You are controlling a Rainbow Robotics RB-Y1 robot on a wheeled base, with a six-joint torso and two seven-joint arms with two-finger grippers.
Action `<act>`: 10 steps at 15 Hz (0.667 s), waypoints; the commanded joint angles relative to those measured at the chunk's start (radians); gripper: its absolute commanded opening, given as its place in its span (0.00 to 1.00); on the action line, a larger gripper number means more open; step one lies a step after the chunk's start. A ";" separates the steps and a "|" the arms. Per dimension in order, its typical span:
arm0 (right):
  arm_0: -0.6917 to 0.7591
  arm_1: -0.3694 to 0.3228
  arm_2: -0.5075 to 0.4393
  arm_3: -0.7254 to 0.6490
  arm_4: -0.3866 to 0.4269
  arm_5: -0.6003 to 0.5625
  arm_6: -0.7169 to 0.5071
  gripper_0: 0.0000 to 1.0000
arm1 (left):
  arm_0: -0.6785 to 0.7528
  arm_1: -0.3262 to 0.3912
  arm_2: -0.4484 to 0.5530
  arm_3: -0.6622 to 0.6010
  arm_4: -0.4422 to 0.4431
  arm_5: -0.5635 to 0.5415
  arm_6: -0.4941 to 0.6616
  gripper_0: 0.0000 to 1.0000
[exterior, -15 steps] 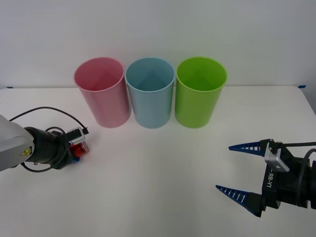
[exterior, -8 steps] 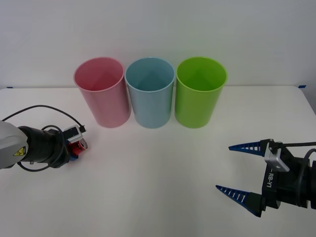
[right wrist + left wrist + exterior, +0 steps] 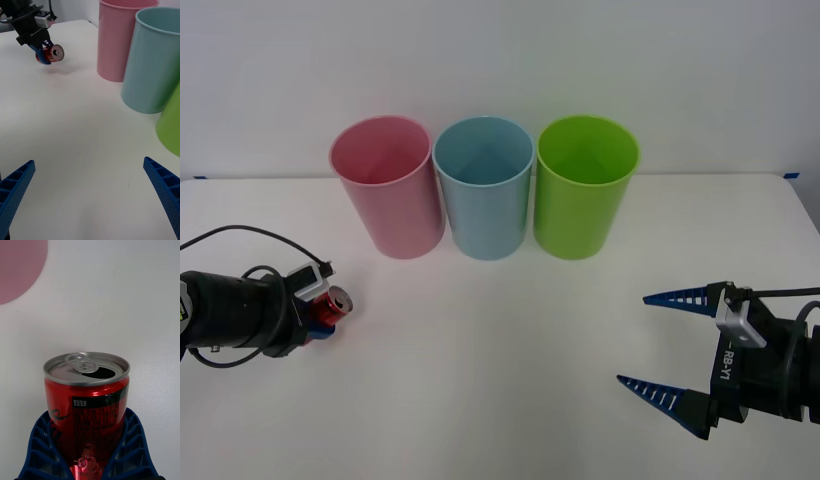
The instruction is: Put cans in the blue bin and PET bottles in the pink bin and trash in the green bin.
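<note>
Can (image 3: 333, 306): one, small, shiny red body, silver ends, pull-tab top already open; black label panel with white lettering on its side. Lies on its side, open end toward the right, clasped between the blue ribbed fingers (image 3: 41, 444) of the left hand (image 3: 318, 312), at the left of the white surface (image 3: 500, 360), near the pink bin and apart from it.

Pink bin (image 3: 385, 185): tall, tapered, round rim, upright, leftmost in the row at the back.

Blue bin (image 3: 484, 186): light blue, same form, upright, middle, just beside the pink one.

Green bin (image 3: 585, 185): lime green, same form, upright, rightmost, just beside the blue one.
</note>
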 commanded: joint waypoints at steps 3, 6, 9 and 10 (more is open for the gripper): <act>0.000 0.000 0.000 0.000 0.000 0.000 0.000 1.00 | 0.382 -0.121 0.504 -0.098 0.044 -0.196 -0.202 0.00; 0.000 0.000 0.000 0.000 0.000 0.000 0.000 1.00 | 0.521 -0.170 0.673 -0.160 0.064 -0.288 -0.247 0.00; 0.000 0.000 0.000 0.000 0.000 0.000 0.000 1.00 | 0.623 -0.312 0.848 -0.210 0.075 -0.403 -0.299 0.00; 0.000 0.000 0.000 0.000 0.000 0.000 0.000 1.00 | 0.640 -0.355 0.886 -0.230 0.095 -0.426 -0.323 0.00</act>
